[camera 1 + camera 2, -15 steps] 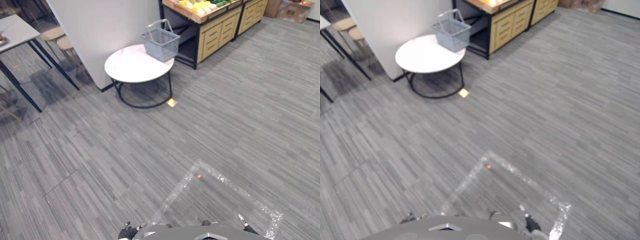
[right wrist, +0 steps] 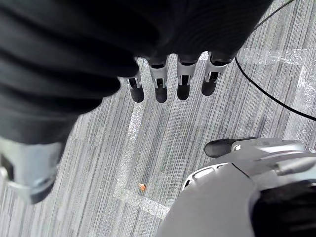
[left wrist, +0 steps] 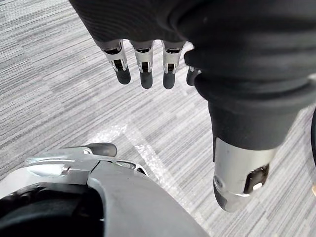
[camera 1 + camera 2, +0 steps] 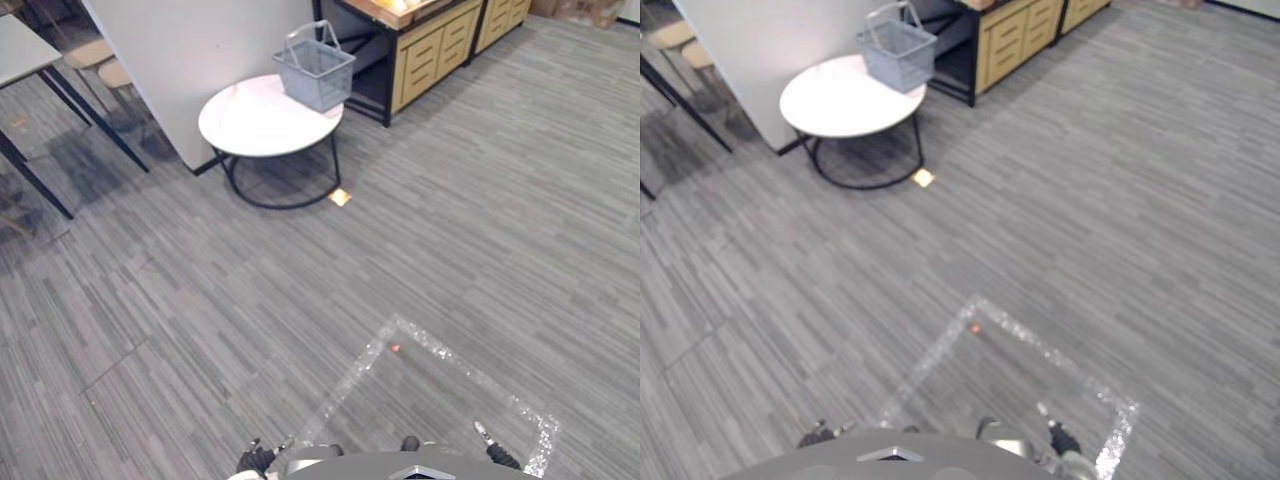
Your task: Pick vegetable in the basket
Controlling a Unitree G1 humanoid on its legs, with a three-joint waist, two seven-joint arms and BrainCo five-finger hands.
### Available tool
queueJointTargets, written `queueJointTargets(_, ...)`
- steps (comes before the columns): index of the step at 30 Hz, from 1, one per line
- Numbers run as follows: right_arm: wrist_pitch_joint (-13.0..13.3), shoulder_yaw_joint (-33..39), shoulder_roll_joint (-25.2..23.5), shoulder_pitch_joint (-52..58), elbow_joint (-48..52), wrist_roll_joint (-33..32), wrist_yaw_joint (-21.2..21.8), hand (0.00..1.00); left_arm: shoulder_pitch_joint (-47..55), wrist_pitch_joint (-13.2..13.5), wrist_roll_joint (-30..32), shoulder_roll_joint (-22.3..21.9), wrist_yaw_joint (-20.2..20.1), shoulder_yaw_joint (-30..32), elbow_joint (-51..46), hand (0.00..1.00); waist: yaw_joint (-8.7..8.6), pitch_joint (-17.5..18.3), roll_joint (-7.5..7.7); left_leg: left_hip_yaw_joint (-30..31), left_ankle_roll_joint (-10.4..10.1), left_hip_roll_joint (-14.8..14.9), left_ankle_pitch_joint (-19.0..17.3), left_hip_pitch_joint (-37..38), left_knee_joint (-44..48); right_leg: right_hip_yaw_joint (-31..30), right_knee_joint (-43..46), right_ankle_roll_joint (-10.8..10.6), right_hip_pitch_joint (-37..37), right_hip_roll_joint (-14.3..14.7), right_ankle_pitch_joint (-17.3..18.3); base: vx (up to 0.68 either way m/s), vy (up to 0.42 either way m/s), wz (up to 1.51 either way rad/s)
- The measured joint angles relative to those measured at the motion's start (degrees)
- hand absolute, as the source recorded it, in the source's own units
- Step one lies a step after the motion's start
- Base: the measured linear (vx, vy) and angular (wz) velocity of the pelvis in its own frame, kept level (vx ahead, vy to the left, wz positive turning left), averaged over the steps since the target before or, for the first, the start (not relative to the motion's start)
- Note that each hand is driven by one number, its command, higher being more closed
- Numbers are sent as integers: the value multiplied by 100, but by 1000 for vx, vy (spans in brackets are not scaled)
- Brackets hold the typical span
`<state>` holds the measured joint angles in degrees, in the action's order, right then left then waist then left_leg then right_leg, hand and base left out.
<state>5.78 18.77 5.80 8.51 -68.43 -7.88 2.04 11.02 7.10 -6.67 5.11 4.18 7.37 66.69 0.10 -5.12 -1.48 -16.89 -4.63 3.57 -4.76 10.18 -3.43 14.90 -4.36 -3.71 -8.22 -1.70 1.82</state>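
My left hand (image 3: pixel 146 64) hangs at my side over the grey carpet, fingers straight and slack, thumb apart, nothing in it. Ahead and well off to my left stands the round white table (image 4: pixel 255 120), set against a pale partition wall (image 4: pixel 190 50). The grey wire basket (image 4: pixel 315 68) sits on the table's far right edge with its handle raised. Just right of it is the wooden cabinet (image 4: pixel 430 55) with drawers. Its top runs off the picture, so I cannot tell where the vegetable lies; I judge it is up there, and neither of my hands has it. My right hand (image 2: pixel 160 81) hangs the same way, fingers loose and empty.

I judge the step in hand to be the approach, with the whole task ahead. I stand at the taped square (image 4: pixel 470 370), well apart from table and cabinet, so I need to walk forward and to the left. I should stop facing the gap between basket and cabinet, with both in reach. My arms should stay low until I stand steady, and I must not nudge the light table.
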Motion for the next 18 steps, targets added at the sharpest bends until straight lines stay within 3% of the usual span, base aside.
queueJointTargets(8, 188, -253, 9, 5, 89, -115, 102, 0, 26, 39, 33, 16, -15, -57, -66, 0, 11, -20, 24, -143, -26, 25, 5, 82, -50, -134, -17, 38, -5, 38, -25, -19, -23, -9)
queueJointTargets(18, 184, -117, -3, 12, 104, -116, 105, 0, 12, 48, 56, 24, -35, -73, -68, 0, 14, -47, 32, -132, -47, 27, -10, 83, -50, -114, -66, 38, -39, 44, -25, -2, -9, 0)
